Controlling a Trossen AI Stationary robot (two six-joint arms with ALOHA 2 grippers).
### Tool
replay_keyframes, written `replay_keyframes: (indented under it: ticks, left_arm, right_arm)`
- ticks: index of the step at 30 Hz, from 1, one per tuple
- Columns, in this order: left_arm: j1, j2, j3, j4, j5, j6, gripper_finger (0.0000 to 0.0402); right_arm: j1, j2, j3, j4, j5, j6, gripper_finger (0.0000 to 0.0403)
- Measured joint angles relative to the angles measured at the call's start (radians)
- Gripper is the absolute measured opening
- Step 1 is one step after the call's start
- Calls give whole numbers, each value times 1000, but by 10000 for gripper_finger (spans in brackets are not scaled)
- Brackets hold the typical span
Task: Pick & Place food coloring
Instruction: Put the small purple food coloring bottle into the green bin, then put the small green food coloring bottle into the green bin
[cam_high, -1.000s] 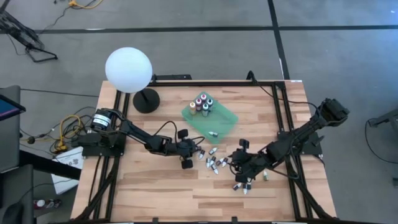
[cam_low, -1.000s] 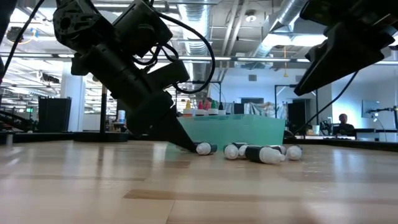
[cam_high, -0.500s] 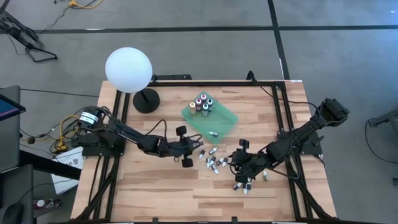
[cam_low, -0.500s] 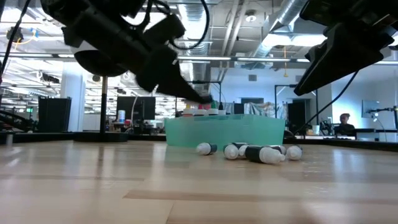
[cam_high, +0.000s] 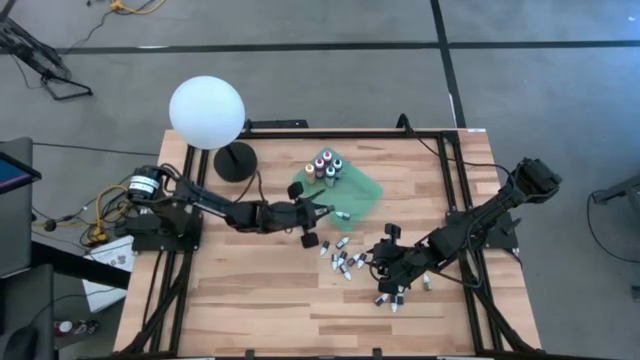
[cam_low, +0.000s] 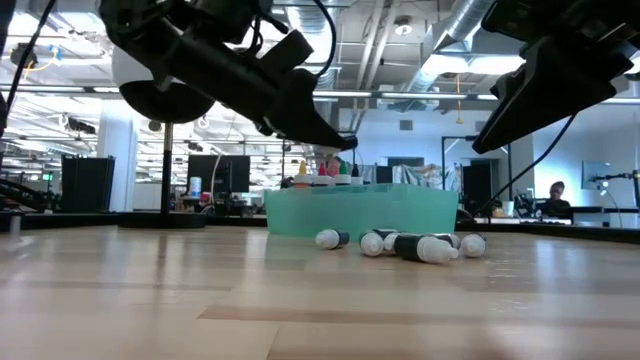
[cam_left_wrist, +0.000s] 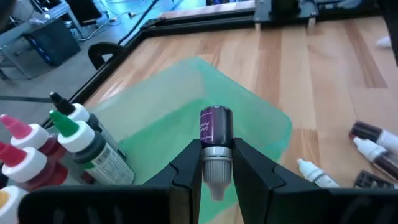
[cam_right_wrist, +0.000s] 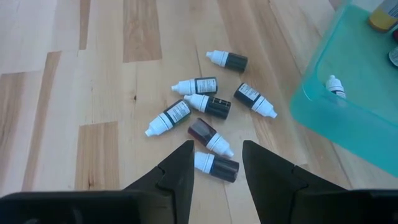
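Left gripper (cam_left_wrist: 216, 163) is clenching a small purple-bodied, silver-capped bottle (cam_left_wrist: 215, 140) above the near-left edge of the translucent green plastic bin (cam_high: 362, 190). I'm wanting it farther over the bin before releasing. Its arm is stretching well above the table, sloping down to the gripper. Right gripper (cam_right_wrist: 217, 163) is hanging open over the scattered dark bottles (cam_right_wrist: 210, 106).
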Motion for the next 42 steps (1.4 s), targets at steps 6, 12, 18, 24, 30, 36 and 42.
replay_keyframes:
  ticks: [6, 12, 18, 24, 30, 36, 42]
  left_arm:
    - [29, 14, 1, 69, 38, 0, 63]
    - [33, 95, 37, 133, 48, 0, 63]
    - [57, 189, 128, 128, 51, 0, 64]
    - [79, 216, 178, 76, 51, -1, 64]
    - [93, 216, 197, 1, 50, -29, 68]
    - [105, 216, 199, -40, 50, -61, 91]
    - [104, 216, 199, -43, 55, -58, 109]
  right_arm:
    - [0, 0, 0, 0, 0, 0, 127]
    - [0, 0, 0, 7, 0, 0, 127]
    - [0, 0, 0, 8, 0, 0, 127]
    - [0, 0, 0, 6, -20, 0, 127]
    - [0, 0, 0, 0, -21, -4, 127]
    - [0, 0, 0, 3, -22, -8, 127]
    - [0, 0, 0, 4, -23, -3, 127]
